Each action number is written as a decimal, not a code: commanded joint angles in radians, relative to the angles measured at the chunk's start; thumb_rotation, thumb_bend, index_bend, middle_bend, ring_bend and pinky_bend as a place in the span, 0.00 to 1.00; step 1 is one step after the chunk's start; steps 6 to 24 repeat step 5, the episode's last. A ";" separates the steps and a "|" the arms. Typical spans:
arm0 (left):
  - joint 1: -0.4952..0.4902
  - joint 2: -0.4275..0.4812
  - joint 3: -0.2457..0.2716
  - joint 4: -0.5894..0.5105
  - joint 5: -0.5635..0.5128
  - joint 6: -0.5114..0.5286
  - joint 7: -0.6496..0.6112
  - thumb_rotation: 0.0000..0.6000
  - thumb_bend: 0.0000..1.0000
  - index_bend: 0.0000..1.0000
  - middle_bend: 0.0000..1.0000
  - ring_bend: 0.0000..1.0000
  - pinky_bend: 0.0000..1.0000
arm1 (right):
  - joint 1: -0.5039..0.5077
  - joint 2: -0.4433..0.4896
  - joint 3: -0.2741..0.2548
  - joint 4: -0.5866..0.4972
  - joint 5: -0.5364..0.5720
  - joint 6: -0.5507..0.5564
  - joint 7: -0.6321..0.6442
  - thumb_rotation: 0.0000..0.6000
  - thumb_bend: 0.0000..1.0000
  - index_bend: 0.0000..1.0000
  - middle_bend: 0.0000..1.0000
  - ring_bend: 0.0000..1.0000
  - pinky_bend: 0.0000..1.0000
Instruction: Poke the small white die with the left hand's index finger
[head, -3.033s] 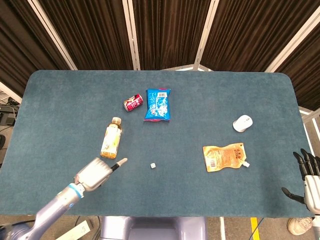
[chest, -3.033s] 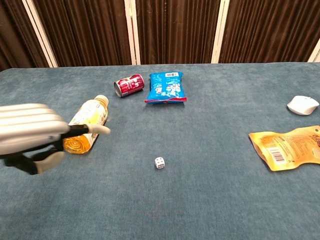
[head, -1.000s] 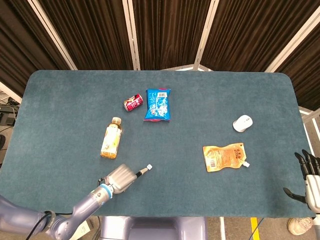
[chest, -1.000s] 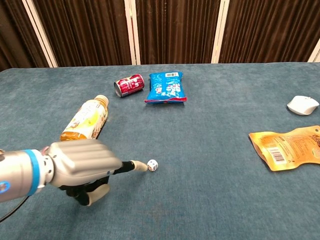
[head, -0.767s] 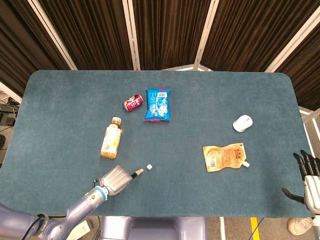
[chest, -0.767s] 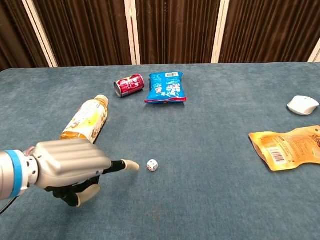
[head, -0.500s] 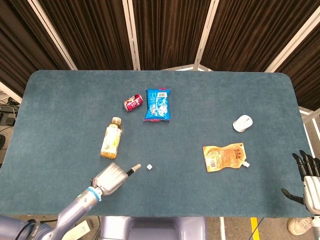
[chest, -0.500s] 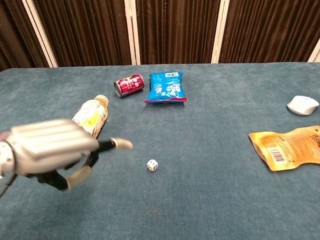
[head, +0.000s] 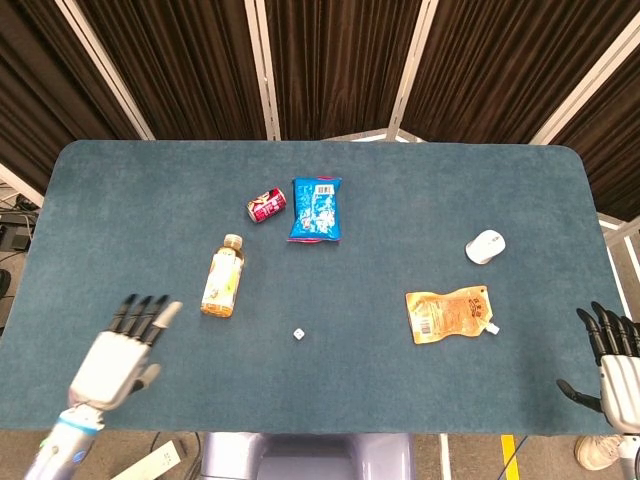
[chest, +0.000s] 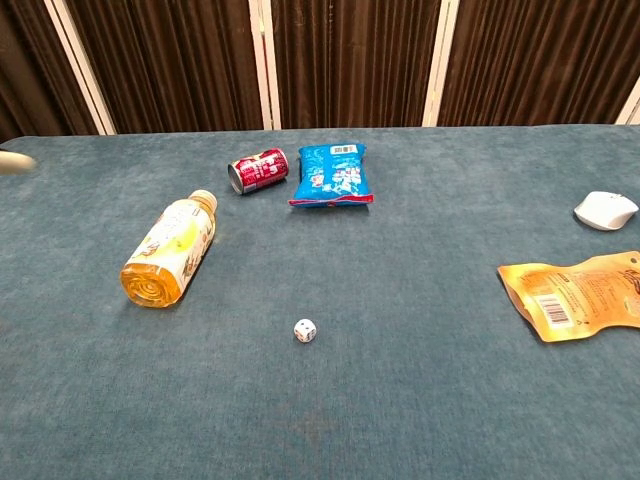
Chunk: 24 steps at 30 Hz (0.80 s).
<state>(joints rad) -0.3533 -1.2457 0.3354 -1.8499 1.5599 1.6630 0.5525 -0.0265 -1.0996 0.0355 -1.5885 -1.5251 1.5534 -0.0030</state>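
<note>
The small white die (head: 298, 334) (chest: 305, 331) lies alone on the blue table, near the front middle. My left hand (head: 120, 356) hovers over the front left part of the table, well left of the die, its fingers spread and straight and holding nothing. In the chest view only a fingertip (chest: 14, 162) of it shows at the left edge. My right hand (head: 612, 364) hangs off the table's front right corner, fingers apart and empty.
A yellow drink bottle (head: 222, 277) lies on its side between my left hand and the die. Further back are a red can (head: 267, 205) and a blue snack bag (head: 316, 209). An orange pouch (head: 450, 313) and a white mouse (head: 486, 246) lie at right.
My left hand touched the die with its index finger and nudged it slightly left, then drew back far to the left, opening its fingers. The right hand stayed put.
</note>
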 joint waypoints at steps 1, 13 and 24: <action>0.081 0.024 0.011 0.099 0.051 0.071 -0.099 1.00 0.26 0.00 0.00 0.00 0.00 | -0.003 0.001 -0.002 -0.005 -0.008 0.009 -0.004 1.00 0.00 0.06 0.00 0.00 0.00; 0.129 0.022 -0.007 0.164 0.068 0.099 -0.163 1.00 0.26 0.00 0.00 0.00 0.00 | -0.007 0.003 -0.001 -0.009 -0.012 0.019 -0.004 1.00 0.01 0.06 0.00 0.00 0.00; 0.129 0.022 -0.007 0.164 0.068 0.099 -0.163 1.00 0.26 0.00 0.00 0.00 0.00 | -0.007 0.003 -0.001 -0.009 -0.012 0.019 -0.004 1.00 0.01 0.06 0.00 0.00 0.00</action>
